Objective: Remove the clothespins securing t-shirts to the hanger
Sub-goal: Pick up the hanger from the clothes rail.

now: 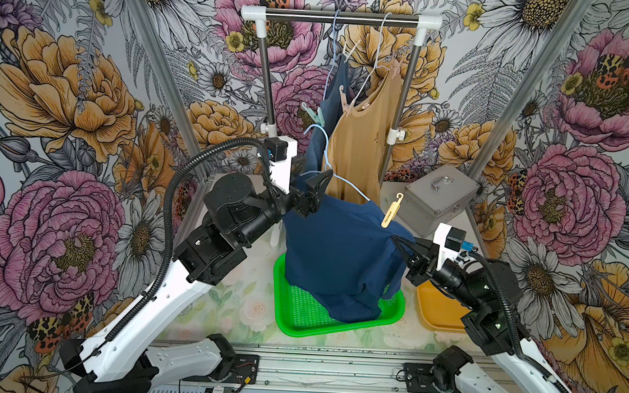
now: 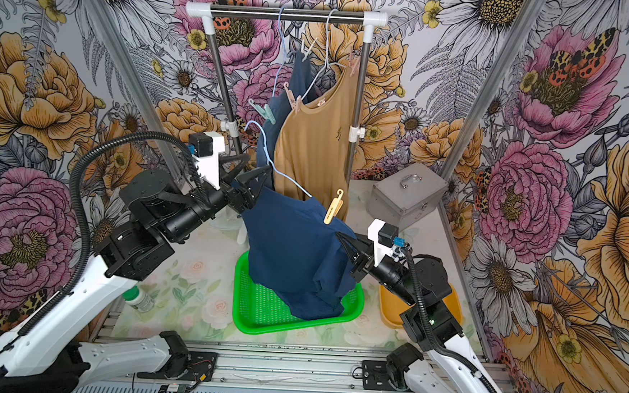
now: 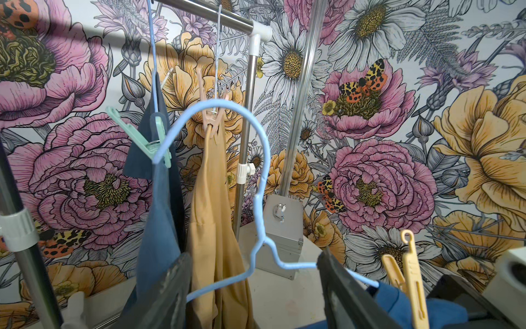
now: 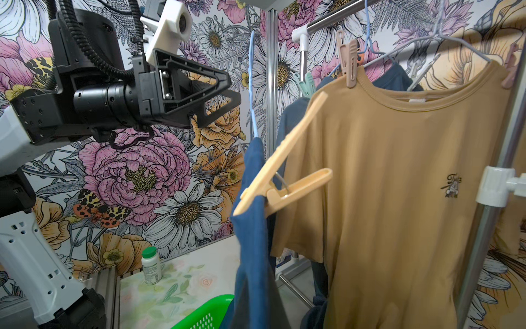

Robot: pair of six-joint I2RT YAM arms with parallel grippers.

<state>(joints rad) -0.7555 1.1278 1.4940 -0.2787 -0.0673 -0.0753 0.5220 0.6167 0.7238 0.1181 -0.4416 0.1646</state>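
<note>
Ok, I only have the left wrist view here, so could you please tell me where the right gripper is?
Observer: The right gripper has its jaws shut, with the tips at the edge of the dark navy cloth t-shirt, close to the pale yellow plastic clothespin.
Operator: Thank you. What is under that shirt?
Observer: Its hem rests in a bright green perforated plastic tray.
Operator: Is anything else nearby?
Observer: A white plastic bottle with a green cap stands on the floral-print table, on the robot's left side.
</note>
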